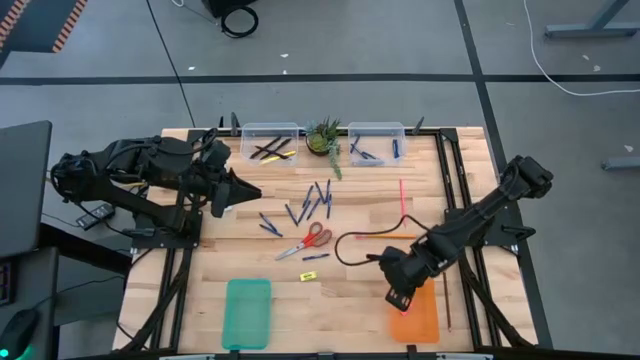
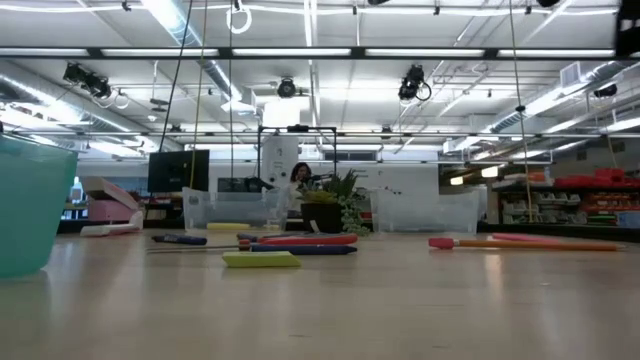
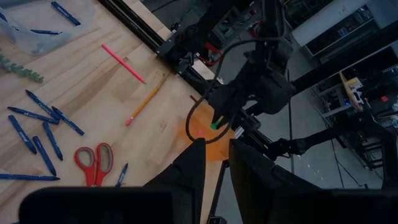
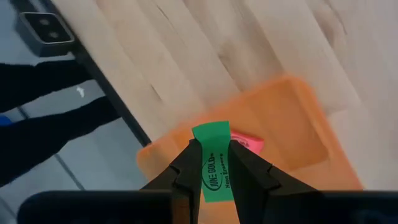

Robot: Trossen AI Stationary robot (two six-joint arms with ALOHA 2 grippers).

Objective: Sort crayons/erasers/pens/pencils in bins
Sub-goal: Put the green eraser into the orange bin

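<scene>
We find the right gripper (image 4: pixel 214 163) clenched on a green eraser (image 4: pixel 214 158), held above the orange tray (image 1: pixel 415 318) at the table's five o'clock corner; a pink eraser (image 4: pixel 247 142) already lies in that tray. The left gripper (image 3: pixel 215 163) waits at nine o'clock with its fingers narrowly apart, holding nothing. Blue pens (image 1: pixel 318 200) lie scattered at centre, red-handled scissors (image 1: pixel 306 243) just below them.

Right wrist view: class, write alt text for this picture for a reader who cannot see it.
The right gripper holds a green eraser between its two dark fingers, above an orange tray on the wooden table. A pink eraser already lies in the tray, just behind the green one.
</scene>
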